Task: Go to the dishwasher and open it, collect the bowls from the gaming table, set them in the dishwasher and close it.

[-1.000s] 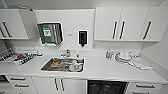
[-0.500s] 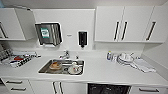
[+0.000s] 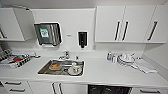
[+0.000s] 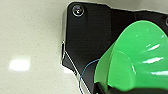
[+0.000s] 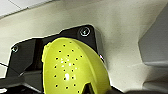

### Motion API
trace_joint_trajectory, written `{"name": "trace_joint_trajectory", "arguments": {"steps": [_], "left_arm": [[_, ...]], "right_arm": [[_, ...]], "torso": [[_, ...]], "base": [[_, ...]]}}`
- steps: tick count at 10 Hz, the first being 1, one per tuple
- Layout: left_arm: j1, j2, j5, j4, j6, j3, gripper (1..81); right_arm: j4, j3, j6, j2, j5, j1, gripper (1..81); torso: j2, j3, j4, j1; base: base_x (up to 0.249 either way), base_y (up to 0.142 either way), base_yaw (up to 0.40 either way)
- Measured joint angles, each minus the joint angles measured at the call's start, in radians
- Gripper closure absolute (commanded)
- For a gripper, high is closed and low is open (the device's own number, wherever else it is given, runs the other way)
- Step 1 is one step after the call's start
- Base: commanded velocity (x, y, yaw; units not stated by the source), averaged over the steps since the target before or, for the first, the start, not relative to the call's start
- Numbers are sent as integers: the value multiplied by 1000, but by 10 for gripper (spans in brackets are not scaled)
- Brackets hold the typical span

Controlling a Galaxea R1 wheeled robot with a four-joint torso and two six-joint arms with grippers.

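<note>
Bowls were already with the robot, one at each wrist, while the dishwasher point(image 3: 110, 89) lay ahead and low: a dark opening under the white counter point(image 3: 105, 72), right of the sink point(image 3: 62, 67), at the bottom edge of the head view. Its door could not be made out, so I judged it open from the dark inside alone. On the left, the green bowl point(image 4: 140, 57) stood large against the left wrist's dark plate, its hollow facing the camera, with pale speckled floor behind; whether the left fingers were clamped on it I could not tell, since no finger was plain. Further right, the yellow-green bowl point(image 5: 72, 67) with small dark dots sat likewise close before the right wrist's plate, rounded side toward the camera, and again the grip itself was hidden. Since the opening sat right of centre, the right arm looked the nearer one; both bowls would have to go forward and down
</note>
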State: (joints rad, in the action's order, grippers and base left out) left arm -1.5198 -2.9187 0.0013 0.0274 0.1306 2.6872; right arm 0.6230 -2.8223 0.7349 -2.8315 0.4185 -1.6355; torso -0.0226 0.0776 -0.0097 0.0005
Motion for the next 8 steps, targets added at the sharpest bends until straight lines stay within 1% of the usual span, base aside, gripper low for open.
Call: {"name": "trace_joint_trajectory", "arguments": {"steps": [2, 4, 5, 7, 8], "left_arm": [[-11, 15, -17, 10, -2, -39, 811], [-22, 50, -62, 36, -4, -106, 811], [-27, 81, -80, 48, -4, -159, 811], [-33, 154, -95, 66, -4, -278, 811], [-33, 190, -105, 77, -4, -330, 811]], "right_arm": [[25, 31, 1, 14, 1, -8, 811], [37, 92, 8, 56, 5, -13, 811], [40, 144, 11, 84, 6, -13, 811], [41, 256, 14, 139, 9, -13, 811], [42, 292, 15, 167, 9, -14, 811]], "torso": [[0, 0, 0, 0], [0, 0, 0, 0], [0, 0, 0, 0], [0, 0, 0, 0], [0, 0, 0, 0]], "base": [[0, 0, 0], [0, 0, 0], [0, 0, 0], [0, 0, 0], [0, 0, 0]]}}
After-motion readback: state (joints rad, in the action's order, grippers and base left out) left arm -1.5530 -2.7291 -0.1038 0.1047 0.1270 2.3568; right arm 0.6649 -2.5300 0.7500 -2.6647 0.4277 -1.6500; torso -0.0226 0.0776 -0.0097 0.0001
